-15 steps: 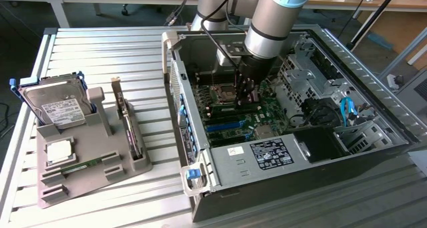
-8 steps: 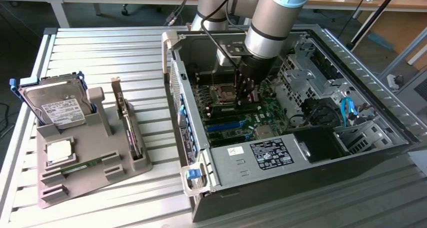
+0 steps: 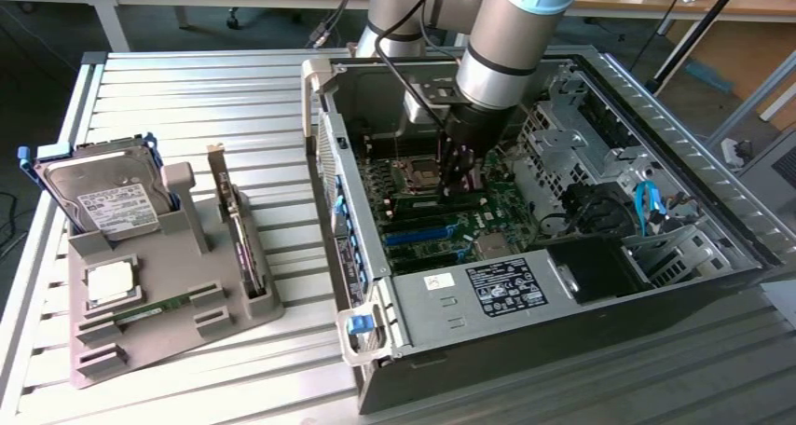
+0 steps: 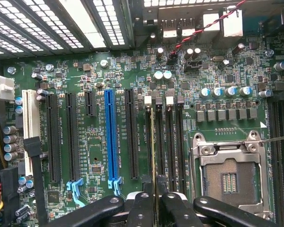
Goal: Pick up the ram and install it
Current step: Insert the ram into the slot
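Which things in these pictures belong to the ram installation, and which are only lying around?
Belongs to the job:
- ram, held edge-on by the gripper
- memory slots on the motherboard

Lying about, on the grey holder beside the case:
- hard drive
- expansion card
- processor chip
- second ram stick

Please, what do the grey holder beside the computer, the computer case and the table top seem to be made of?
The grey holder looks like matte plastic: dull, even colour, no glare. The computer case looks like bare sheet metal: silvery, with folded edges and punched holes. The table top seems to be pale ribbed metal, perhaps aluminium, with a soft sheen.
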### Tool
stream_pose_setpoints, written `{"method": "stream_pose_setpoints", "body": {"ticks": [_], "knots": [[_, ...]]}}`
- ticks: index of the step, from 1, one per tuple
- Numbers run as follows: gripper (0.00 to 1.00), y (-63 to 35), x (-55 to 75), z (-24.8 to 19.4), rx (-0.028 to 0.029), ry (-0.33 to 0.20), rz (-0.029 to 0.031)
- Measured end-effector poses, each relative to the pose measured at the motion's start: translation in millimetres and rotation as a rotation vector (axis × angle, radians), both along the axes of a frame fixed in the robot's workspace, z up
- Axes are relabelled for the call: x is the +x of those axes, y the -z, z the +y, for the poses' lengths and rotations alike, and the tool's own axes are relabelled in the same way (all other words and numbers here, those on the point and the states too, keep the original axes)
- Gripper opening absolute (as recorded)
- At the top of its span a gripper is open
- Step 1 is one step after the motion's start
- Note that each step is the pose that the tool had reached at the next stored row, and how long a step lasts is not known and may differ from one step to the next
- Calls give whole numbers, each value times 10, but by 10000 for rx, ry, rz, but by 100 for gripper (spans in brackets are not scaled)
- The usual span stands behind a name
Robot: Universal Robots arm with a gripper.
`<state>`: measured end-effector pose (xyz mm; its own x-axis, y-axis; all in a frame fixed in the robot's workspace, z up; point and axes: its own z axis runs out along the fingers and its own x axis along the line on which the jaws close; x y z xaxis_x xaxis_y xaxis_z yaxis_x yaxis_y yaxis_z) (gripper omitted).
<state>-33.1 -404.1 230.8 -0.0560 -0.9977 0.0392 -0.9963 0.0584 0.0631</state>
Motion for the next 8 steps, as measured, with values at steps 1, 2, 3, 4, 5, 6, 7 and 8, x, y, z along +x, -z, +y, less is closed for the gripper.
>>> {"method": "stream_pose_setpoints", "body": {"ticks": [1,2,3,4,5,6,7,8], "knots": [[13,0,0,-2,-1,-59,0],[13,-1,0,-3,-2,-85,0],[13,-1,0,-3,-2,-114,1],[13,-1,0,-3,-2,-133,1],[13,-1,0,-4,-2,-156,1],[13,-1,0,-4,-2,-175,1],[13,-1,0,-4,-2,-196,0],[13,-1,0,-4,-2,-221,0]]}}
